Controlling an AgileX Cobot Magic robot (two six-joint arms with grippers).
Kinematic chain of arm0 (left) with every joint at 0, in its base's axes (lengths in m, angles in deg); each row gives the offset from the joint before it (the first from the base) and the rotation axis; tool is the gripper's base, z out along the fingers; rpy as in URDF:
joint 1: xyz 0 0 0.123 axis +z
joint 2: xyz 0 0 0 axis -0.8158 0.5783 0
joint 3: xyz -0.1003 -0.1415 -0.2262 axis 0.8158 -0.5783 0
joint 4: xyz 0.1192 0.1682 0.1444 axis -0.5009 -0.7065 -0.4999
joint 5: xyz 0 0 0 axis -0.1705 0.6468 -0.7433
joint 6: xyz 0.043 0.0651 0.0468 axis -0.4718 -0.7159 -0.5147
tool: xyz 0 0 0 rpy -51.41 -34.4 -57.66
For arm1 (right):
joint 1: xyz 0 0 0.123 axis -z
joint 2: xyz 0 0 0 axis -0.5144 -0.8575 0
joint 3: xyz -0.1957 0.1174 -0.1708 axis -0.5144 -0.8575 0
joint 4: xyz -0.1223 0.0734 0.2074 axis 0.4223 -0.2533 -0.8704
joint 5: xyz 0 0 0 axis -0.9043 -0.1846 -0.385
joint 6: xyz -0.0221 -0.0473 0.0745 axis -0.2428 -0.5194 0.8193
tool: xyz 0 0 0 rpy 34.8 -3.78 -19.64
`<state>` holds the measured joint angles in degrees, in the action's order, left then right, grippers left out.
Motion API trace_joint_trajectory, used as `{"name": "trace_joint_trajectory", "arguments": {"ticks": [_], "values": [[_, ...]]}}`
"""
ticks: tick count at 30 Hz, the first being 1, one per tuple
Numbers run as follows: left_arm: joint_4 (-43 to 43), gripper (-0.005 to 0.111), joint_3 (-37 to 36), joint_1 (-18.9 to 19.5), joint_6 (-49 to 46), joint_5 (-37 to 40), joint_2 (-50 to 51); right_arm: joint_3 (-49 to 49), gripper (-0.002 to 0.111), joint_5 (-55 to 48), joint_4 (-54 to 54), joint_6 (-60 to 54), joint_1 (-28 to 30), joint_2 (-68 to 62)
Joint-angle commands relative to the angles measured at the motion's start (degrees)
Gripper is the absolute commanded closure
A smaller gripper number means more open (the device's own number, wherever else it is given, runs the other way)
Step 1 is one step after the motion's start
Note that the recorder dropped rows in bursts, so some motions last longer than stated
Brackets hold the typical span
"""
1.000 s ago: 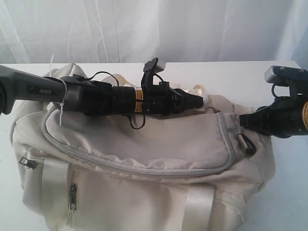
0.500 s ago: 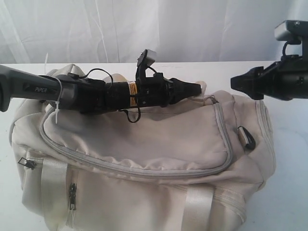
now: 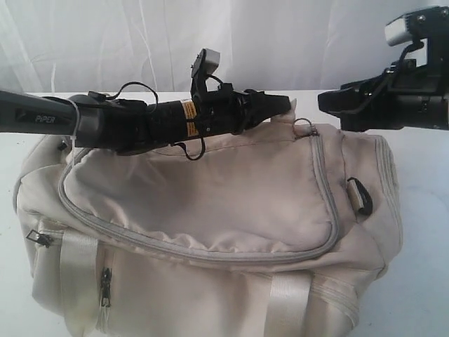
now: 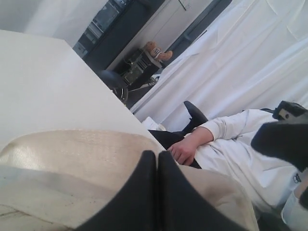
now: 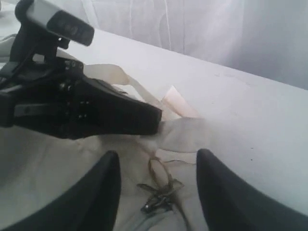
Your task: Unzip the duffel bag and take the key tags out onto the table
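Cream cloth fills most of the exterior view. The duffel bag [image 3: 210, 203] sits on the white table [image 3: 421, 232] in front of a pale curtain [image 3: 105, 42]. At the bag's left end is a small pocket zip [image 3: 41, 239]. Just beside it a shiny strap [image 3: 78, 281] runs down the front, with a second pocket zip [image 3: 106, 281] at its edge.

The grey zipper [image 3: 210, 251] curves from the left end along the front and up the right side. It looks closed along all of the stretch that shows.

The left arm [image 3: 105, 125] reaches in from the left, nearly level above the top of the bag. The left gripper [image 3: 284, 104] is at the bag's back top edge. Its fingers are pressed together on a fold of the cream cloth, which stands up in a small peak at their tip.

Just right of that peak the zipper pull [image 3: 303, 126], a small metal ring, lies at the upper end of the zipper. The right gripper [image 3: 328, 102] hangs above the bag's right top, near the left gripper but apart from it. In the right wrist view its fingers are spread apart, with the pull lying on the cloth below the gap between them.

Farther right, a black clip [image 3: 363, 196] sits on the bag's right end.
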<state>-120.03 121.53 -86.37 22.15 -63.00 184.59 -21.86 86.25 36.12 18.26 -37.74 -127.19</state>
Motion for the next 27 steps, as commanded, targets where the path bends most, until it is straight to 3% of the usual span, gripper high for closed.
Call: {"name": "trace_joint_trajectory", "arguments": {"ticks": [1,13,19,27], "values": [[0.33,0.107,2.34,-0.11,1.73,-5.02,-3.1,1.26,0.062,-0.69,-0.63,-4.3,-2.43,-1.51],[-0.12,0.107,3.17,-0.11,2.84,-5.02,-3.22,5.28,0.062,-3.65,-0.77,-8.21,-3.47,-4.83],[-0.12,0.107,3.17,-0.11,2.84,-5.02,-3.22,6.59,0.052,-3.01,-0.41,-8.06,-3.47,-8.19],[-0.12,0.107,3.17,-0.11,2.84,-5.02,-3.22,6.73,0.054,-1.62,-0.53,-8.06,-3.57,-10.96]]}}
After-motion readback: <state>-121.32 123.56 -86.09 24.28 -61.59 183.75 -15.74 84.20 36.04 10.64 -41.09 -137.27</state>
